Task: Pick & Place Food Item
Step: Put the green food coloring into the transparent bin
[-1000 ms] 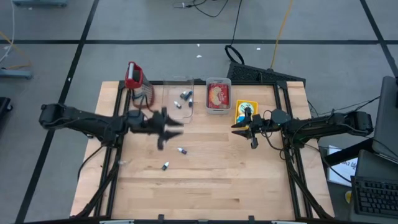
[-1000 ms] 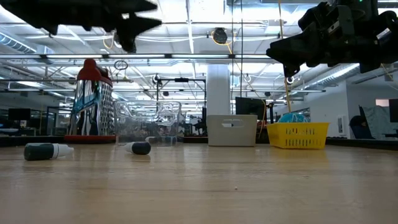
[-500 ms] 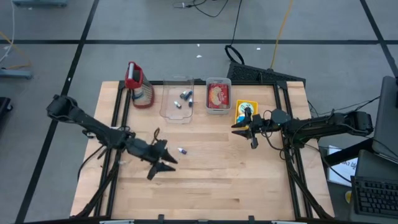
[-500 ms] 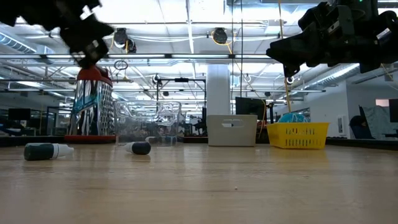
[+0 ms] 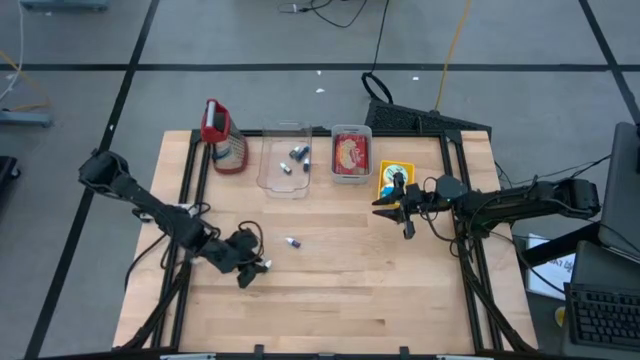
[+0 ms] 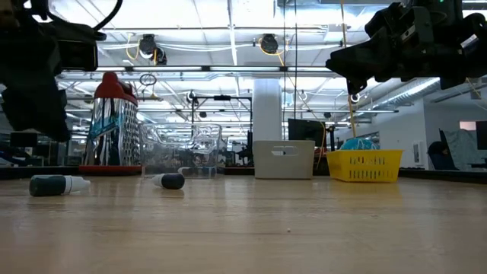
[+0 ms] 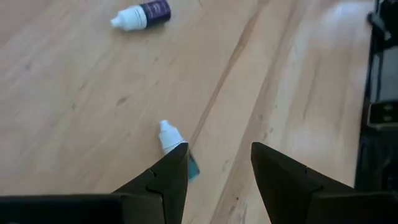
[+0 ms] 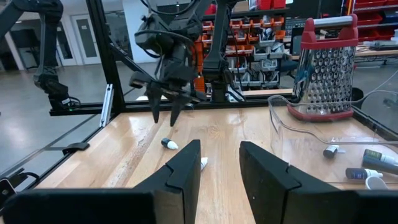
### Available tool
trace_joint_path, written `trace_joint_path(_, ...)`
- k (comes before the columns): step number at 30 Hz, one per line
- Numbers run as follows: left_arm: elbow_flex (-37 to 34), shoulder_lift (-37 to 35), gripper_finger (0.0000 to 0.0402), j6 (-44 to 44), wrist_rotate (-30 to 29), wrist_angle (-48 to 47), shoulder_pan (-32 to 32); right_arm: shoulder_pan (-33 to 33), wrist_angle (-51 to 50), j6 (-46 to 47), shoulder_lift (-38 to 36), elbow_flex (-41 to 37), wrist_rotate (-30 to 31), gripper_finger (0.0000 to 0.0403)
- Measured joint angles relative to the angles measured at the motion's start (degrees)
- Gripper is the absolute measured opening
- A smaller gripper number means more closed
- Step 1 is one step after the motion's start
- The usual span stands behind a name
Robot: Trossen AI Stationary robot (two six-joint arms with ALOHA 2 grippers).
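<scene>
Descent was the change: over the last second the left gripper had swung from beside the clear bin at upper centre down to lower left of the bench, fingers spread and empty above a teal-bodied dropper bottle, so a pick looked imminent. Two bottles lay loose on the bench, that one and a purple-labelled one just beside it toward centre, while three or so sat in the bin. The right gripper hovered at centre right near the yellow basket, fingers parted and holding nothing; one box grater and one red-filled tub stood along the top edge.
</scene>
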Motion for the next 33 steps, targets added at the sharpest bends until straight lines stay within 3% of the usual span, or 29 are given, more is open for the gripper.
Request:
trace_joint_path(13, 0.07, 12.36, 0.0177, -9.89, 2.34, 2.69, -0.99, 0.00, -0.01, -0.94, -0.01, -0.02, 0.09, 0.0100)
trace_joint_path(19, 2.07, 16.52, 0.0177, -10.64, 0.61, 2.54, -1.01, -0.13, 0.05, -1.09, 0.37, 0.00, 1.65, 0.0100)
trace_joint_path(33, 4.44, 17.11, 0.0177, -11.93, -0.37, -8.77, -0.53, -0.17, 1.28, -0.90, 2.69, -0.02, 1.53, 0.0100)
